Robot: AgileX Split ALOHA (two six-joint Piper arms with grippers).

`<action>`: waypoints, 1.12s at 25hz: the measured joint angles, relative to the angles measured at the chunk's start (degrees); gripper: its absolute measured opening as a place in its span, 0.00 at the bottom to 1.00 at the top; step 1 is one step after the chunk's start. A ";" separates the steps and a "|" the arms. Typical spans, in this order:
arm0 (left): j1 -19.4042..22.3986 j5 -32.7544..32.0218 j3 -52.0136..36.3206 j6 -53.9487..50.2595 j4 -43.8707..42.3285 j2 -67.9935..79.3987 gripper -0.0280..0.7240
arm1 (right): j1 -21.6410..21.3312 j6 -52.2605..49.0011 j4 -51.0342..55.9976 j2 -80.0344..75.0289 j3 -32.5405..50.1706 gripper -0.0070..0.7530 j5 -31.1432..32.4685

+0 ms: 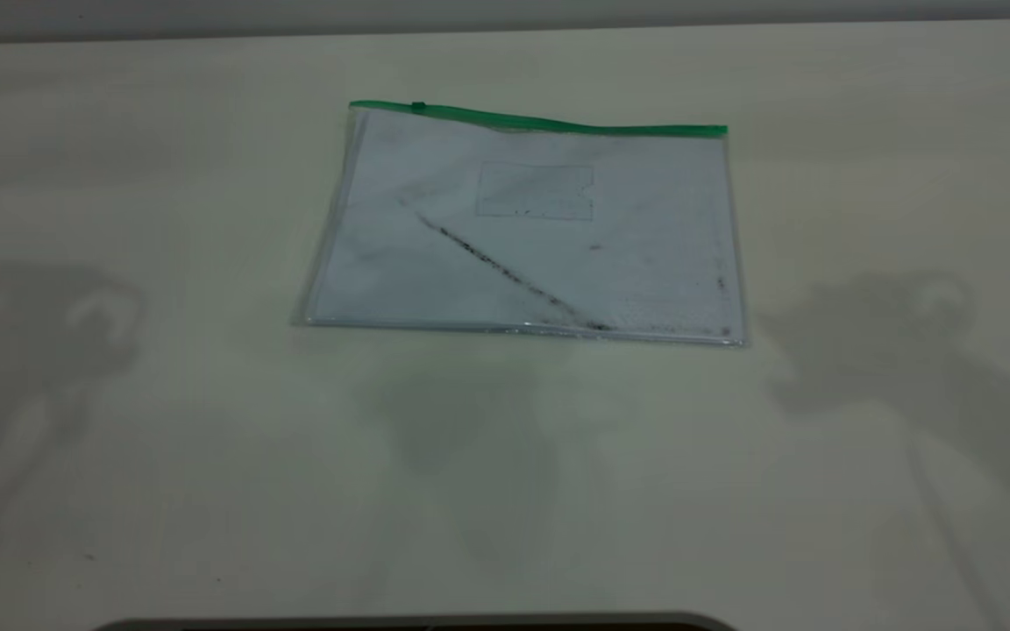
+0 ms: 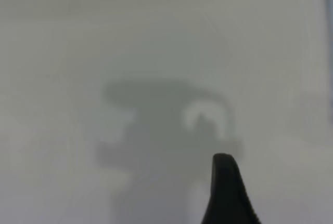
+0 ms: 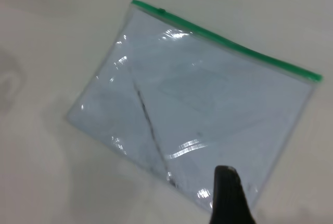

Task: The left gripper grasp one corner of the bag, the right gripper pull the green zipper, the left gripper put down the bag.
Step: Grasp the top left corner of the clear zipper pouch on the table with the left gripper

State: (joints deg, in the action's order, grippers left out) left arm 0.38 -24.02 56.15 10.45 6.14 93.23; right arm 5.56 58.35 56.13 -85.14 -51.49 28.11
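The bag (image 1: 522,228) lies flat on the table, a clear pouch with a white sheet, a dark diagonal smudge (image 1: 505,267) and a card pocket (image 1: 536,190). The green zipper (image 1: 558,123) runs along its far edge, with the slider tab (image 1: 418,107) near the left end. The corner (image 1: 353,107) is at the far left. Neither gripper shows in the exterior view, only their shadows. The left gripper (image 2: 229,193) shows as one black tip over bare table. The right gripper (image 3: 229,198) shows as one black tip above the bag (image 3: 197,99), near the edge opposite the zipper (image 3: 223,39).
The pale table (image 1: 163,438) spreads wide around the bag. Arm shadows fall at the left (image 1: 49,324) and right (image 1: 891,342) of the bag. A dark rounded edge (image 1: 417,624) runs along the near side of the exterior view.
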 joint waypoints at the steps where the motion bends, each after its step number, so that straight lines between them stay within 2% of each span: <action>1: 0.00 0.19 2.37 0.13 0.00 3.40 0.77 | 0.00 1.59 1.93 -2.10 -0.92 0.70 0.06; 5: 0.00 0.44 11.87 2.34 1.28 14.97 0.77 | 0.00 6.46 7.32 -8.28 -4.16 0.70 0.39; 8: 0.00 0.39 19.03 6.76 5.60 22.37 0.77 | 0.00 7.98 9.40 -11.55 -6.12 0.70 1.23; 12: 0.00 -2.20 28.85 17.68 16.89 31.55 0.77 | 0.00 8.65 10.63 -15.00 -7.89 0.70 1.61; 20: 0.00 -11.67 46.78 46.54 47.97 49.67 0.77 | 0.00 8.79 10.77 -17.96 -8.15 0.70 1.80; 23: 0.00 -13.68 51.38 51.71 54.66 55.30 0.77 | 0.00 8.79 10.78 -18.00 -8.15 0.70 1.85; 28: 0.00 -14.21 56.41 53.33 58.02 62.05 0.77 | 0.00 8.79 10.78 -18.00 -8.15 0.70 1.98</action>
State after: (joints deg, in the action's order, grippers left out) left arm 0.38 -38.23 112.56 63.78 64.16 155.29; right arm 5.56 67.14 66.91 -103.14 -59.65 30.09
